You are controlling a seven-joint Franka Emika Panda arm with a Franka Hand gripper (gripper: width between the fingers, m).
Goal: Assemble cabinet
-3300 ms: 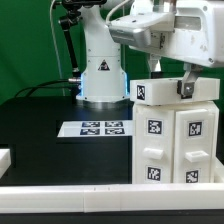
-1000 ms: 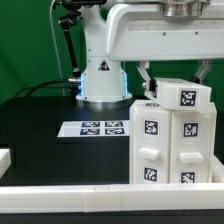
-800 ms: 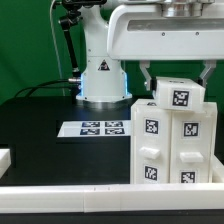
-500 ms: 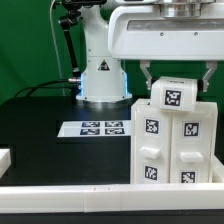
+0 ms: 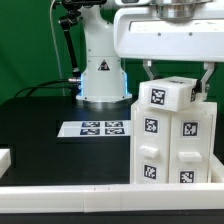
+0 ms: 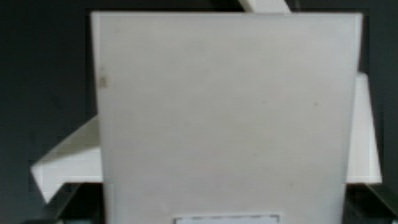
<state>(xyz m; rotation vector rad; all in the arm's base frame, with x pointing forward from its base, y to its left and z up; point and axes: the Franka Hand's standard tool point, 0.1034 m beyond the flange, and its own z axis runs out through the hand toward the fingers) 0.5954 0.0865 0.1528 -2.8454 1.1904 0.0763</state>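
The cabinet [image 5: 172, 142] is standing on the black table [image 5: 50, 125] at the exterior view's right, its tagged drawer blocks facing the camera. The gripper [image 5: 172, 88] is holding a tilted white block [image 5: 166, 94] above its top, fingers [image 5: 148, 78] spread wide around the block. The marker board [image 5: 97, 128] is lying flat nearby.
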